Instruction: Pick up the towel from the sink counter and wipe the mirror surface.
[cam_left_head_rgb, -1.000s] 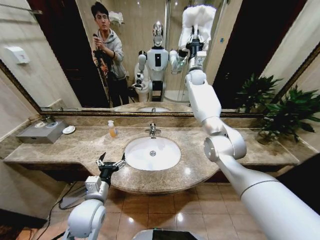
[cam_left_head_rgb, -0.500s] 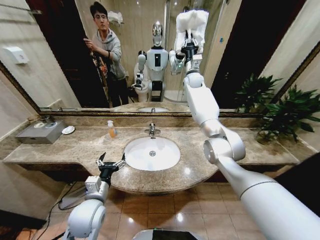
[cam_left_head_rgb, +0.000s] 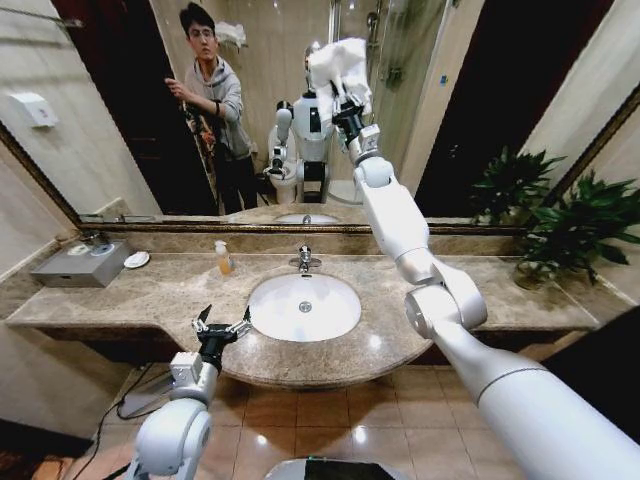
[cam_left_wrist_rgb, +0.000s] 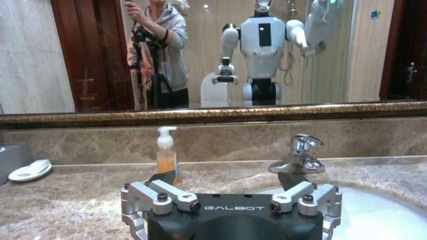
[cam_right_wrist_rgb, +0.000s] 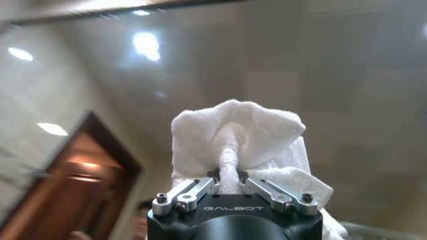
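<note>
**Soft towel held high against the mirror glass**

At the upper centre of the head view the right gripper is raised on a long outstretched arm, its fingers pinched on the white terry towel; the cloth sits bunched at the mirror, though whether it actually presses on the glass cannot be told. In the right wrist view the right gripper has its fingertips closed around a twisted fold near the towel's middle, with loose lobes puffing out above and to the sides.

The towel looks light, limp and compressible; it should drape and fold rather than slide stiffly, so a hold on a gathered central pleat, as here, seems right, leaving the free bulk as the wiping pad. It may slip from a narrow pinch if dragged hard.

The left gripper waits at the lower left, at the sink counter's front edge, fingers spread and holding nothing; the left wrist view shows it before the soap bottle and chrome tap.
</note>
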